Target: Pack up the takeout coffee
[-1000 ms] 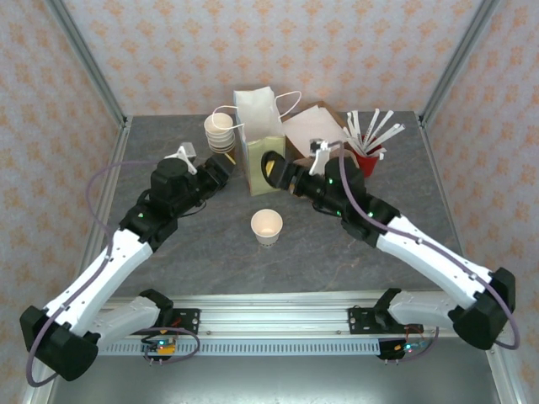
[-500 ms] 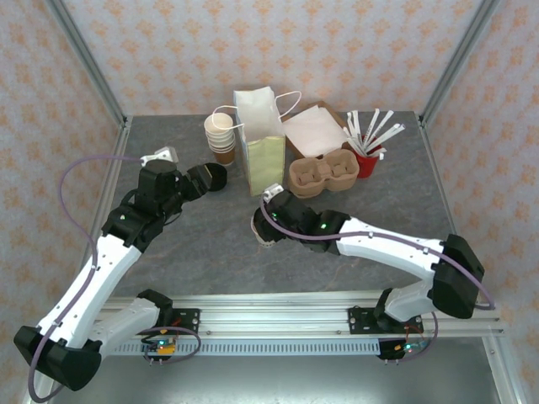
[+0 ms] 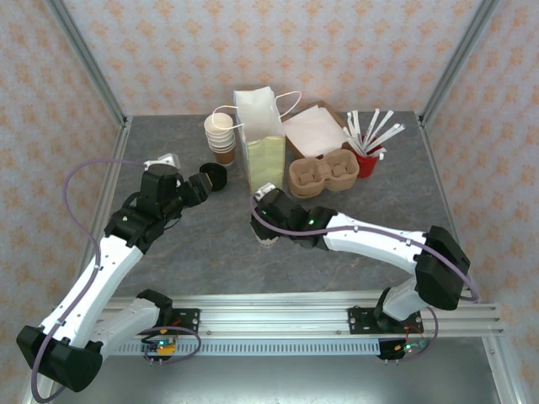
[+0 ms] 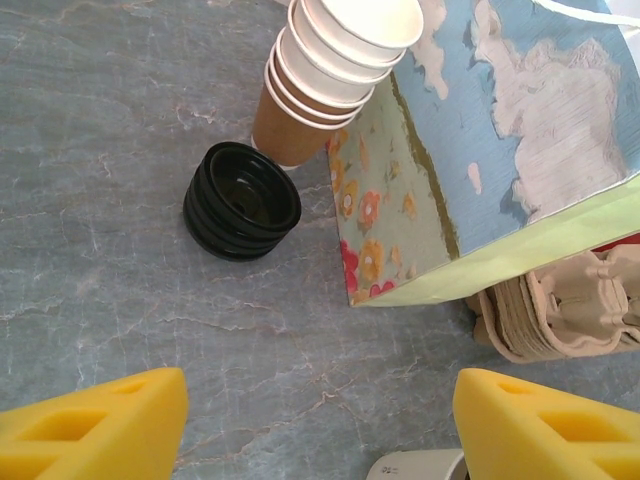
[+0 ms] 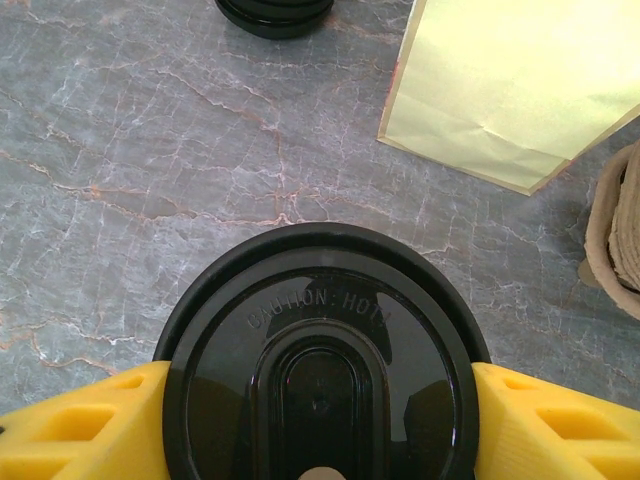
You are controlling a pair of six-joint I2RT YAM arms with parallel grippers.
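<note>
Right gripper (image 3: 264, 217) jaws clamp black lid (image 5: 320, 340) atop cream paper cup (image 3: 268, 241), on counter (image 3: 202, 252) near paper bag (image 3: 263, 151); seating unclear. Left gripper (image 4: 320, 400) jaws open, empty, near lid stack (image 4: 242, 200).

We look down on a table (image 3: 194, 252) with a grey marbled top, veined in pale and rust-coloured lines. Behind the table and along both its sides stand walls (image 3: 278, 42) papered pale pink with a repeating orange floral motif. Bare aluminium posts (image 3: 88, 61) rise slanting from the table's far corners. A slotted aluminium rail (image 3: 278, 324) runs along the table's near edge. The light is even, the shadows soft.
</note>
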